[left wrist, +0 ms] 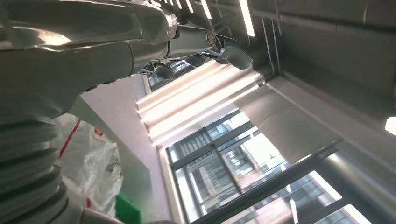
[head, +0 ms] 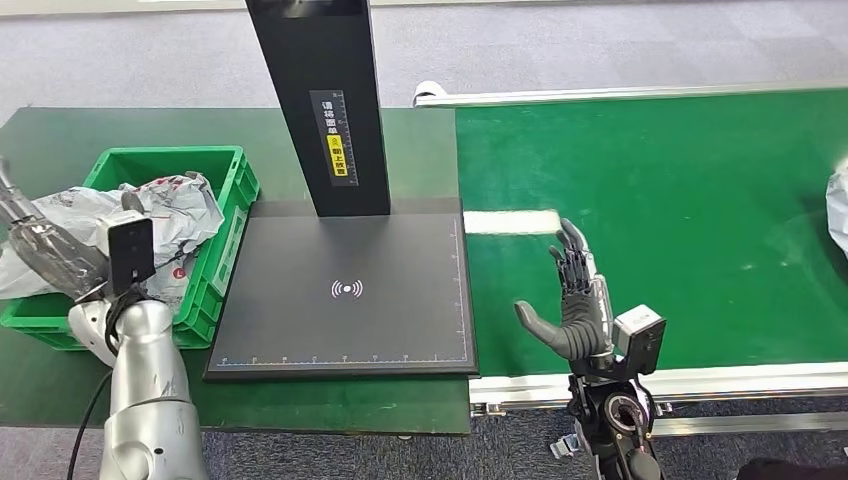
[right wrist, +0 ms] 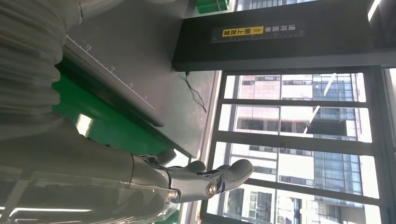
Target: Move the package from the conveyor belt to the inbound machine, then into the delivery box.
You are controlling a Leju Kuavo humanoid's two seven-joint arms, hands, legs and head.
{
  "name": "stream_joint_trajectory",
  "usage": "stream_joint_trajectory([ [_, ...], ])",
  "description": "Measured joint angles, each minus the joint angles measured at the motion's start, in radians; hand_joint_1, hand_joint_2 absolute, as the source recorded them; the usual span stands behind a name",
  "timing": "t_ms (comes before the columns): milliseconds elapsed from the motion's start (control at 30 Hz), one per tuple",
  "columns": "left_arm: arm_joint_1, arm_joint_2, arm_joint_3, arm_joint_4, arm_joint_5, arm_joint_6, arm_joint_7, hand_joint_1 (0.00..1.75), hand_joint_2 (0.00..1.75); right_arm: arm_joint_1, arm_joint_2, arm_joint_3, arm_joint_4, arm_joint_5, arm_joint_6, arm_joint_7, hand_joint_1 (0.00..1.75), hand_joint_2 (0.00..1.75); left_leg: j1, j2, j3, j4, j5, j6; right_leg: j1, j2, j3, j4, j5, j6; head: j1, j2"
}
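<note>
The right hand (head: 574, 300) stands over the near edge of the green conveyor belt (head: 680, 200), fingers spread and holding nothing. Beyond its fingertips, at the belt's far right edge, lies a grey package (head: 838, 208). The left hand (head: 40, 245) hovers above the grey bagged package (head: 170, 210) in the green delivery box (head: 215, 290), holding nothing. The black inbound machine (head: 345, 290) lies between the 2 hands.

- package (head: 150, 215) in delivery box (head: 228, 175), far left
- inbound machine (head: 345, 290) between box and conveyor belt (head: 650, 200)
- right hand (head: 570, 305) over belt's near edge, just right of machine
- left hand (head: 50, 250) over package
</note>
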Motion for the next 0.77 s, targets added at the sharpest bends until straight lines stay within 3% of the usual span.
stream_joint_trajectory([
  [133, 0.053, -0.010, -0.112, -0.075, 0.182, -0.039, 0.008, 0.00, 1.75, 0.003, -0.002, -0.002, -0.001, -0.005, -0.007, -0.003, 0.00, 1.75, 0.000, 0.000, 0.000, 0.000, 0.000, 0.000, 0.000, 0.000, 0.000, 0.000, 0.000, 0.000, 0.000, 0.000],
  [200, 0.076, -0.001, -0.206, -0.076, 0.408, -0.177, 0.041, 0.00, 1.75, 0.008, -0.004, -0.006, -0.006, -0.011, -0.011, -0.006, 0.00, 1.75, 0.000, -0.001, 0.000, 0.000, 0.000, 0.000, 0.000, -0.001, 0.000, -0.001, 0.000, 0.000, 0.000, 0.000],
  [267, 0.100, 0.016, -0.323, -0.071, 0.603, -0.370, 0.071, 0.00, 1.75, 0.011, -0.009, -0.011, -0.012, -0.017, -0.008, -0.007, 0.00, 1.75, 0.000, -0.001, 0.000, 0.000, 0.000, 0.000, 0.000, -0.001, 0.001, -0.001, 0.000, 0.000, 0.000, 0.000],
  [367, 0.131, 0.036, -0.475, -0.064, 0.648, -0.531, 0.079, 0.00, 1.75, 0.011, -0.015, -0.017, -0.016, -0.021, 0.004, -0.007, 0.00, 1.75, -0.001, 0.000, 0.000, 0.000, 0.000, 0.001, -0.001, 0.000, 0.001, 0.000, 0.000, 0.000, 0.000, 0.000],
  [533, 0.165, 0.057, -0.610, -0.060, 0.646, -0.572, 0.082, 0.00, 1.75, 0.010, -0.021, -0.023, -0.016, -0.021, 0.011, -0.007, 0.00, 1.75, 0.000, 0.000, 0.000, 0.000, -0.001, 0.000, 0.000, 0.001, 0.000, 0.000, 0.000, 0.000, 0.000, 0.000],
  [767, 0.179, 0.078, -0.673, -0.059, 0.663, -0.609, 0.086, 0.00, 1.75, 0.010, -0.025, -0.024, -0.016, -0.021, 0.014, -0.007, 0.00, 1.75, 0.000, 0.000, 0.000, 0.000, -0.001, 0.000, 0.000, 0.001, 0.000, 0.000, 0.000, 0.000, 0.000, 0.000],
])
